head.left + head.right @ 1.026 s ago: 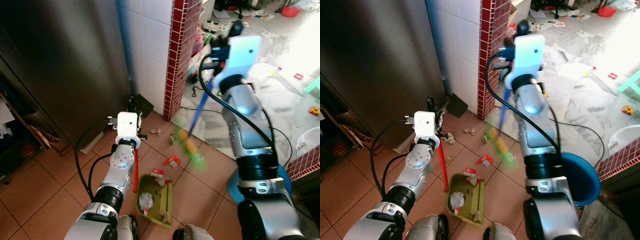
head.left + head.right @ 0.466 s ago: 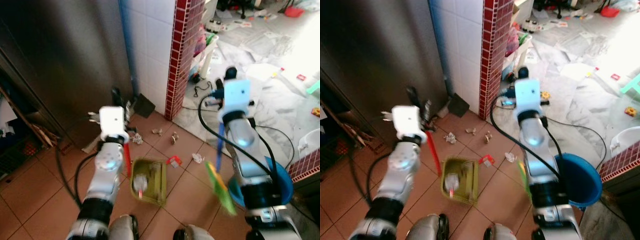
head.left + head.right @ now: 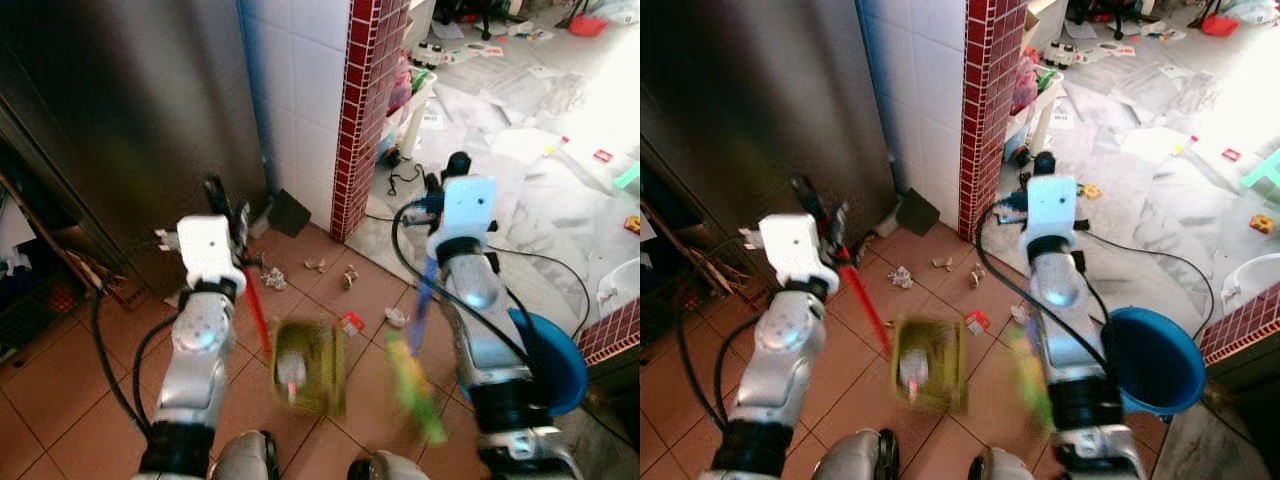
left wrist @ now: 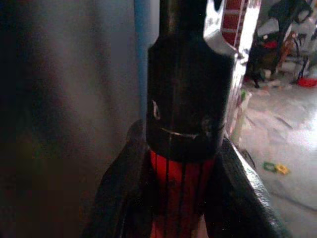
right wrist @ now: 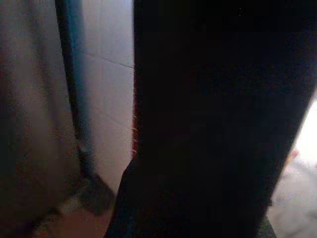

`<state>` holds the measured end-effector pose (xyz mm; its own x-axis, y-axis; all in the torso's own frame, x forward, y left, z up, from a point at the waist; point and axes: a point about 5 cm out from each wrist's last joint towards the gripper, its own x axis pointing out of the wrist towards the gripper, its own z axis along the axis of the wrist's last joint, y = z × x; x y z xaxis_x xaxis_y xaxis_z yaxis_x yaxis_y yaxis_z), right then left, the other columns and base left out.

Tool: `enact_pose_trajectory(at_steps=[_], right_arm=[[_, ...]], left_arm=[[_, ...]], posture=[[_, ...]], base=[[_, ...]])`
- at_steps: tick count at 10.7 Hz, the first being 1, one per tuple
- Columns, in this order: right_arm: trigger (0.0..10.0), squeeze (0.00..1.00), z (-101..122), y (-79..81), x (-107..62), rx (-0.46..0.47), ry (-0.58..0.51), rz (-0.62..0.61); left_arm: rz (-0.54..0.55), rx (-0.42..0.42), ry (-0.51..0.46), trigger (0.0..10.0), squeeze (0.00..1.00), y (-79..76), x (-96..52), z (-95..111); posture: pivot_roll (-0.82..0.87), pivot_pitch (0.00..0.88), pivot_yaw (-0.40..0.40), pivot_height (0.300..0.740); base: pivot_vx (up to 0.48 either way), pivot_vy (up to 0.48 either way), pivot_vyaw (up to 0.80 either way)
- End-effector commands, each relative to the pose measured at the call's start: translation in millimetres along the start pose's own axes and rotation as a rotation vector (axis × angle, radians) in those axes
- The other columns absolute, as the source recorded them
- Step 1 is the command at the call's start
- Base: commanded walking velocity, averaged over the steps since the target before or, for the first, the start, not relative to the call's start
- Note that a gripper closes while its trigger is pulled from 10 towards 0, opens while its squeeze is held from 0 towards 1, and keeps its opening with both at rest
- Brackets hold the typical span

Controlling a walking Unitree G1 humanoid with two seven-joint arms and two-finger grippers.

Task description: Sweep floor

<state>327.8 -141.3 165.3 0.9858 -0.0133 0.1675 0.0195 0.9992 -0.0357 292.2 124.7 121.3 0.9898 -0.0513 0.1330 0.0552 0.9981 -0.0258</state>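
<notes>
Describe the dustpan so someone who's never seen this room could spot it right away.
Start at the red brick pillar and come down onto the terracotta tile floor toward the robot. The dustpan lies there between the two arms, on a red handle held by the left gripper. It is the olive-green tray with litter inside, unlike the loose paper scraps nearby.

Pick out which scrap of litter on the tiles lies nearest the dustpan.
The red-and-white wrapper, just off the green dustpan's far right corner. The crumpled paper bits sit farther off, toward the wall.
</notes>
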Motion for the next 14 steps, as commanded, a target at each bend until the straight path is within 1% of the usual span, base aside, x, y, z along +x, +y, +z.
enact_pose_trajectory(at_steps=[1,3,4,5,6,7,9,10,12,14], right_arm=[[10.0,0.0,24,-0.6,8.6,0.146,-0.052,-0.007],[10.0,0.0,41,-3.0,17.7,0.268,-0.057,-0.023],[10.0,0.0,42,-5.3,19.8,0.304,-0.04,-0.04],[10.0,0.0,44,-7.7,24.5,0.378,-0.009,-0.064],[10.0,0.0,46,-7.8,26.8,0.396,-0.007,-0.065],[10.0,0.0,53,-7.2,31.5,0.452,0.002,-0.066],[10.0,0.0,66,-8.4,38.5,0.485,-0.016,-0.057],[10.0,0.0,76,-11.1,42.1,0.451,-0.055,-0.042],[10.0,0.0,94,-19.9,43.6,0.32,-0.166,-0.033],[10.0,0.0,108,-29.1,45.3,0.285,-0.235,-0.067]], left_arm=[[-0.008,0.01,-0.039,10.0,0.0,-2.6,3.4,9],[-0.01,0.016,-0.016,10.0,0.0,-4.6,5.3,5],[0.005,0.033,-0.008,10.0,0.0,-3.9,6.5,3],[0.035,0.036,0.012,10.0,0.0,-1.2,7.5,0],[0.045,0.033,0.019,10.0,0.0,0.0,7.7,-2],[0.049,0.038,0.024,10.0,0.0,0.8,7.9,-4],[0.049,0.044,0.036,10.0,0.0,-0.3,7.4,-7],[0.048,0.043,0.042,10.0,0.0,-1.1,7.5,-8],[0.047,0.032,0.048,10.0,0.0,-2.1,7.1,-10],[0.048,0.031,0.056,10.0,0.0,-2.1,6.9,-11]], posture=[[-0.04,0.038,0.022,0.74],[-0.04,0.038,0.022,0.74],[-0.05,0.037,0.023,0.74],[-0.06,0.038,0.02,0.74],[-0.06,0.038,0.019,0.74],[-0.06,0.04,0.019,0.74],[-0.06,0.04,0.019,0.74],[-0.06,0.042,0.018,0.74],[-0.06,0.046,0.017,0.74],[-0.06,0.046,0.017,0.74]], base=[[0.0,0.0,0.0],[0.0,0.0,0.0],[0.0,0.0,0.0],[0.0,0.0,0.0],[0.0,0.0,0.0],[0.0,0.0,0.0],[0.0,0.0,0.0],[0.0,0.0,0.0],[0.0,0.0,0.0],[0.0,0.0,0.0]])
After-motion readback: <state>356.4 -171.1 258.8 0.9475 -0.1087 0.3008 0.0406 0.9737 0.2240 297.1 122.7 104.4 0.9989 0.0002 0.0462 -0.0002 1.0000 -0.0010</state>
